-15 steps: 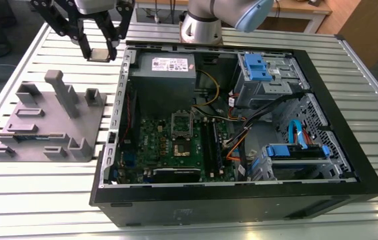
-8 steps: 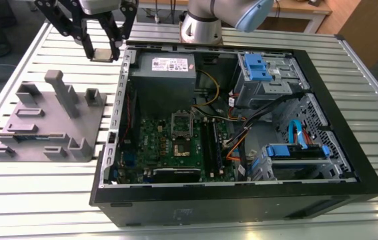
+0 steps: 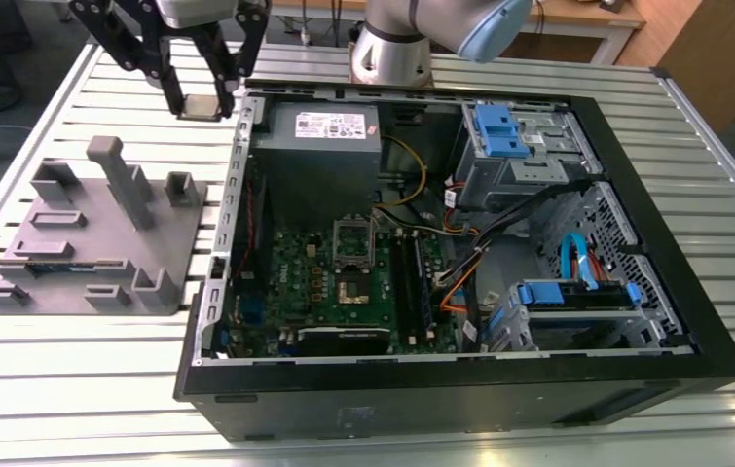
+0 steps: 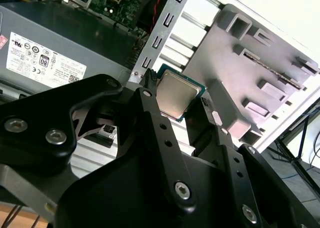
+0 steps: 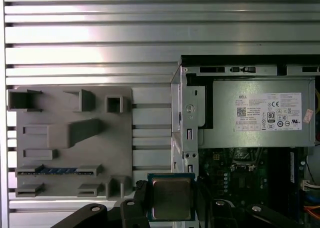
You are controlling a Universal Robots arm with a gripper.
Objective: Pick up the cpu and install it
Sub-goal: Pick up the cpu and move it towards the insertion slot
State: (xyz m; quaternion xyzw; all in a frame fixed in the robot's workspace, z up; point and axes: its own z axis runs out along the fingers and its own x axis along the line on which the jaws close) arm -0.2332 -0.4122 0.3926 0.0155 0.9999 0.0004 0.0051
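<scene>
Cpu [image 5: 171,198]: small flat square with a matte silvery metal lid and a thin greenish rim. It is clamped by two opposite edges between the black fingers [image 4: 152,118] of the tool [image 5: 171,202]. The jaws are closed down to the chip's width, and the lid faces the first wrist camera. The chip hangs clear of the bench [image 3: 68,389], over the strip between the grey plastic fixture [image 3: 82,233] and the open computer case [image 3: 471,389]. This is near the case corner by the power supply [image 5: 260,113].

Fixture: matte moulded slab with blocky posts and square pockets. A thin memory stick [image 5: 55,171] lies in one long slot.
Bench: ribbed aluminium slats, shiny.
Power supply: plain grey sheet-metal box with a white label.
Green motherboard [image 3: 341,282]: flat on the case floor, with a rectangular silver socket frame [image 3: 351,255] mid-board.

Arm [image 3: 393,49]: the silver-grey joint with a pale blue cap stands behind the case. The tool linkage is out toward the exterior view's left, fingers pointing down.
</scene>
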